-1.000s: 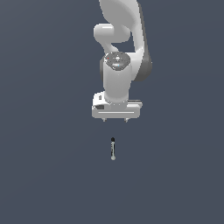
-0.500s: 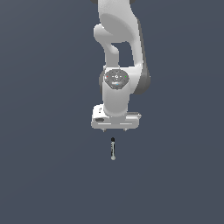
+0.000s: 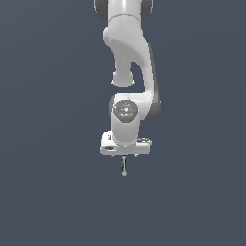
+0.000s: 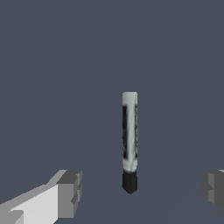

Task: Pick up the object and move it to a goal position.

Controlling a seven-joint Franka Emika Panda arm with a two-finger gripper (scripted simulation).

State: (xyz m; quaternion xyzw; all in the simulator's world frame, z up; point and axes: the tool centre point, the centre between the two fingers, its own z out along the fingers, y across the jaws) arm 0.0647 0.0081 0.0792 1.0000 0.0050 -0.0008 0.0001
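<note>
The rod (image 4: 129, 142) lies between the gripper's (image 4: 142, 192) spread fingers (image 4: 70, 192), touching neither; the wrist view shows its black tip nearest them. In the exterior view the gripper (image 3: 124, 154) hides that tip, leaving only the pale end.

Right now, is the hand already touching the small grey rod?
Apart. In the wrist view the rod lies between the two fingers, with bare floor showing on both sides of it. The hand is open.

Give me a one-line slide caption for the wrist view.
Open gripper above the thin grey rod, black tip lying between the spread jaws.
</note>
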